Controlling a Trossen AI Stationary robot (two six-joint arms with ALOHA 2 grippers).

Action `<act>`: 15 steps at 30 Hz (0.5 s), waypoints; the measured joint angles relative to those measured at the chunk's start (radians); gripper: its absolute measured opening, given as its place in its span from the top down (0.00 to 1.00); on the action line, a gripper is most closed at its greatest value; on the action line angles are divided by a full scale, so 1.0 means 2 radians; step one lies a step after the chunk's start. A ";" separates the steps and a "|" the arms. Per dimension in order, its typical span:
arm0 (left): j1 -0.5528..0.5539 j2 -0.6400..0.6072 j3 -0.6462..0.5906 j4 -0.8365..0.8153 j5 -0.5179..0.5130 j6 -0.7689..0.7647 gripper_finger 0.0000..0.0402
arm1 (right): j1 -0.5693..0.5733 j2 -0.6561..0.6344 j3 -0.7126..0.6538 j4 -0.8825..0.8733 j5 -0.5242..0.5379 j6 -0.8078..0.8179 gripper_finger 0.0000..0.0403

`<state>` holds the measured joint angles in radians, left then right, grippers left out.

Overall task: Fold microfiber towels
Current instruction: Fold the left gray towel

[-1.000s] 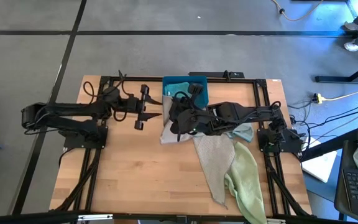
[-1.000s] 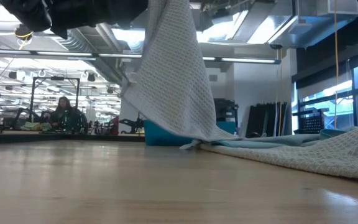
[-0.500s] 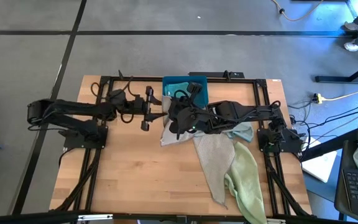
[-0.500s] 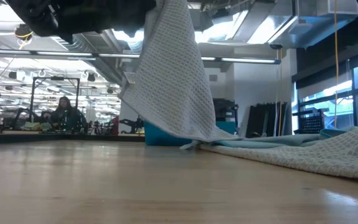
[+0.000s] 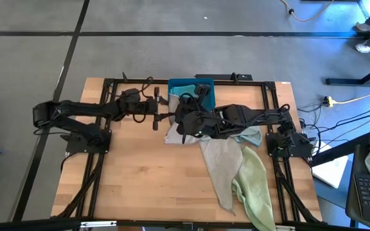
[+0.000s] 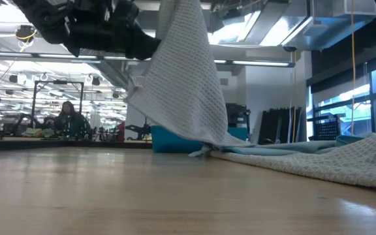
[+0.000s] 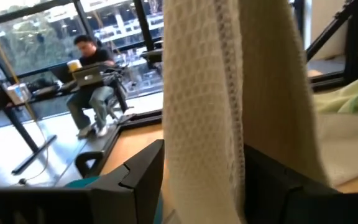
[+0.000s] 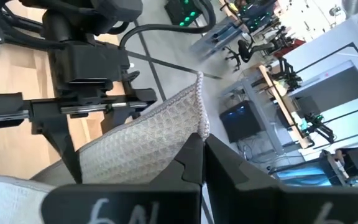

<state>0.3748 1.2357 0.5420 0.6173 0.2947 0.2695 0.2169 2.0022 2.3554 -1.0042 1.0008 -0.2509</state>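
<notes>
**Right gripper holds a grey-beige towel up; left gripper straddles its edge**

Right gripper, just left of centre in the high view, is pinched onto a corner of a pale grey-beige waffle-weave towel; the right wrist view shows its 2 fingers closed together with the towel's hemmed corner sticking out above them. In the low view the towel hangs down the upper middle of the frame, its bottom edge touching the wooden table in front of the teal-blue bin.

Left gripper sits just left of the hanging towel in the high view, lower than the right gripper. Its fingers are partly open, and in the left wrist view the towel's hemmed edge drops between them; whether the fingers touch the cloth is unclear.

Lower right of the high view, a 2nd grey-beige towel lies flat, with a pale green towel bunched over its right side and a pale blue towel under the right arm.
</notes>
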 joint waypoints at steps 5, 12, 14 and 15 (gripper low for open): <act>0.019 0.000 0.000 -0.029 0.000 0.004 0.56 | 0.000 0.000 0.000 0.003 0.016 -0.010 0.98; 0.046 0.002 0.000 -0.061 0.000 0.014 0.56 | 0.001 -0.001 0.000 0.004 0.036 -0.016 0.98; 0.050 0.006 0.000 -0.062 0.000 0.012 0.56 | 0.001 -0.001 0.000 0.007 0.036 -0.019 0.98; 0.052 0.008 0.000 -0.063 0.000 0.010 0.56 | 0.001 -0.001 0.000 0.011 0.037 -0.021 0.98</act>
<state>0.4781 1.2511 0.5423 0.4921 0.2951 0.2903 0.2192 1.9999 2.3554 -0.9826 1.0756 -0.2935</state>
